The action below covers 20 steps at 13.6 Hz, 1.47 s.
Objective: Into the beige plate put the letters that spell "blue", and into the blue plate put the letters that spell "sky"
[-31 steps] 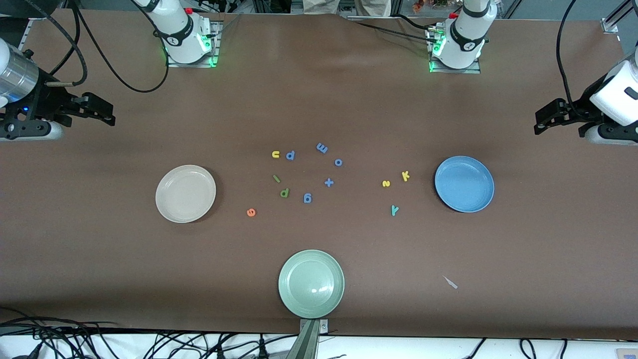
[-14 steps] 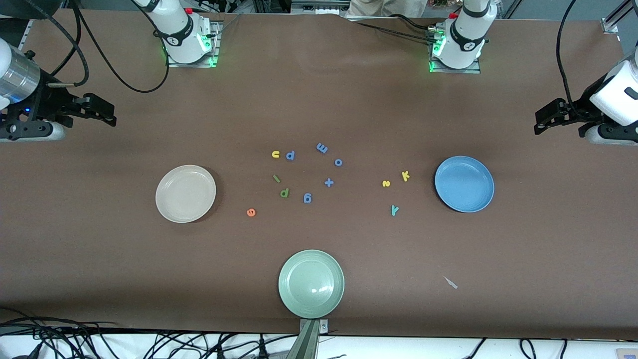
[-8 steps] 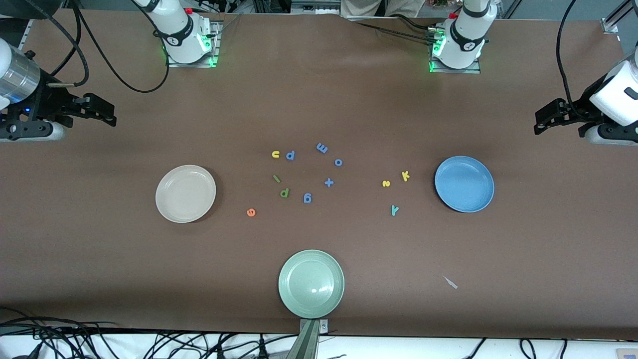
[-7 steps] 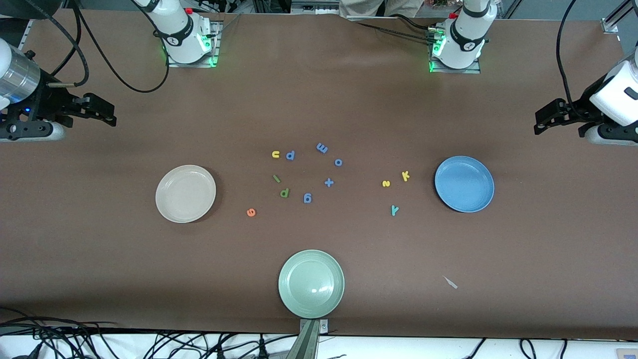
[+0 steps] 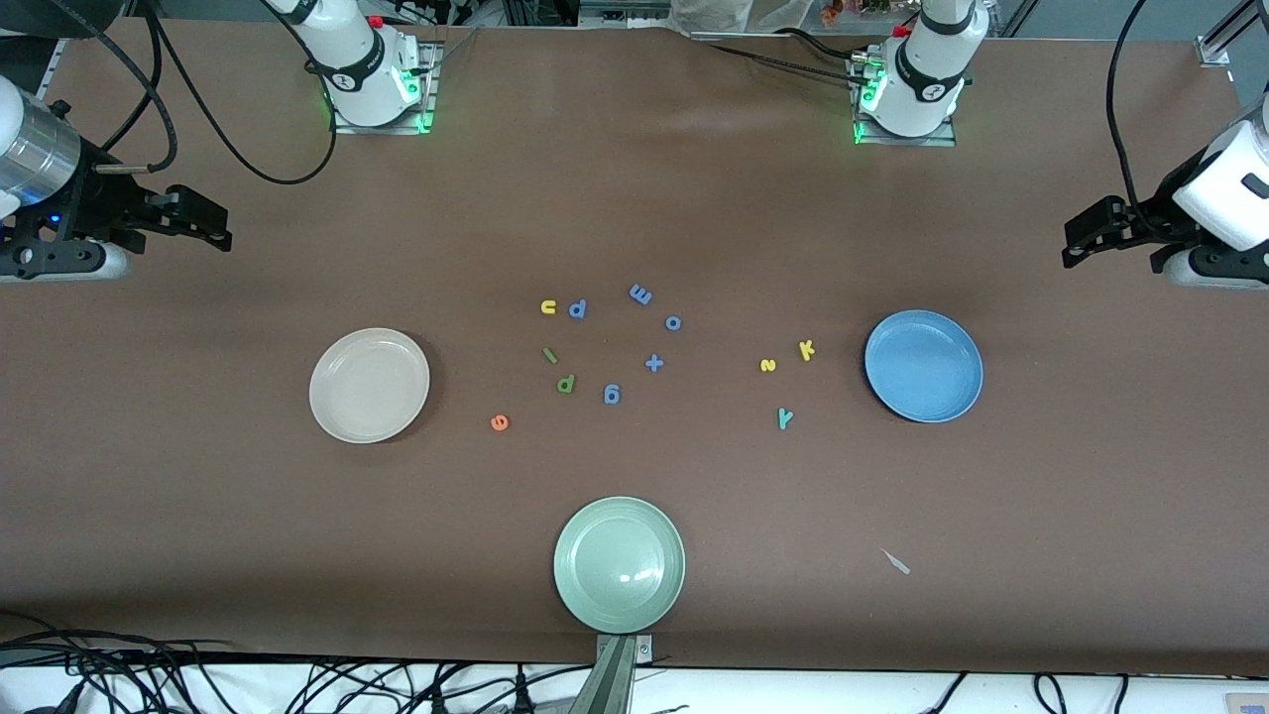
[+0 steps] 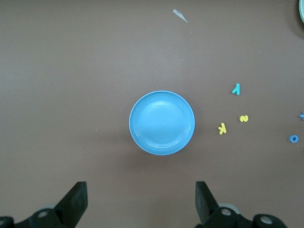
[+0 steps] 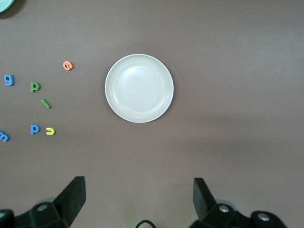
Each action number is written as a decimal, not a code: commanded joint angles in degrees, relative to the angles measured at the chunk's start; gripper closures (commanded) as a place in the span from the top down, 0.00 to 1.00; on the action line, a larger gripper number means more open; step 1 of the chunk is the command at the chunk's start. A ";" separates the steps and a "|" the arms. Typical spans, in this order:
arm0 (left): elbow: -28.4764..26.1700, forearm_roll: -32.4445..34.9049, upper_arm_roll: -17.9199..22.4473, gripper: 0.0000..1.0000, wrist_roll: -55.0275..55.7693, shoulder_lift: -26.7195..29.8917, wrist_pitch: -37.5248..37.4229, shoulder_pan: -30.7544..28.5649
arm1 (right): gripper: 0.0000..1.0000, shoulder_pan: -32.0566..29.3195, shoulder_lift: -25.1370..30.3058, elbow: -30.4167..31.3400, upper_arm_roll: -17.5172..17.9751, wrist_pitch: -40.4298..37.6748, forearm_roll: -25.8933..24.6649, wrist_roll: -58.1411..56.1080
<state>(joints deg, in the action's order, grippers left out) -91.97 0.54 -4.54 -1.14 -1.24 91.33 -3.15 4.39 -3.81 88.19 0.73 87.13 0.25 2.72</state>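
The beige plate [image 5: 369, 385] lies empty toward the right arm's end, the blue plate [image 5: 923, 366] empty toward the left arm's end. Between them on the table lie the olive b [image 5: 565, 383], green l [image 5: 550, 355], yellow u [image 5: 548, 307] and orange e [image 5: 499, 422]. Closer to the blue plate are the yellow s [image 5: 767, 365], yellow k [image 5: 806, 349] and teal y [image 5: 784, 418]. My right gripper [image 5: 213, 226] hangs open, high over the table's right-arm end. My left gripper [image 5: 1076, 243] hangs open over the left-arm end. Both hold nothing.
Blue letters p [image 5: 578, 309], m [image 5: 640, 295], o [image 5: 673, 323], g [image 5: 612, 395] and a blue plus sign [image 5: 653, 363] lie among the task letters. A pale green plate [image 5: 619, 564] sits near the front edge. A small white scrap [image 5: 896, 562] lies beside it.
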 commanded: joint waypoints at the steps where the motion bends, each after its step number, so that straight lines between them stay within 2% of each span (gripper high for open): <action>1: 1.70 -0.45 -0.30 1.00 -0.45 -0.69 -1.07 -0.45 | 1.00 0.00 0.38 0.14 0.15 0.32 0.55 0.70; 9: 1.44 -0.80 -0.38 1.00 -1.15 -2.18 -1.15 -0.10 | 1.00 0.00 0.38 0.05 0.15 0.85 0.46 0.70; 14: 1.26 -1.33 -1.09 1.00 -1.15 -10.08 -1.51 1.83 | 1.00 0.00 0.29 0.05 0.06 2.08 0.11 0.62; 17: 1.70 -1.33 -1.88 1.00 0.16 -15.53 -0.72 5.86 | 1.00 -0.26 -0.67 -0.12 -0.03 2.17 -0.94 0.53; 20: 1.79 -0.98 -1.88 1.00 4.63 -20.89 6.21 9.65 | 1.00 -0.09 -0.85 -0.21 -0.03 4.28 -1.91 0.53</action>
<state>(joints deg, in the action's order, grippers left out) -92.07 0.02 -6.64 0.92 -19.09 95.38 4.78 4.27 -4.59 88.20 0.54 90.51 -0.71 2.72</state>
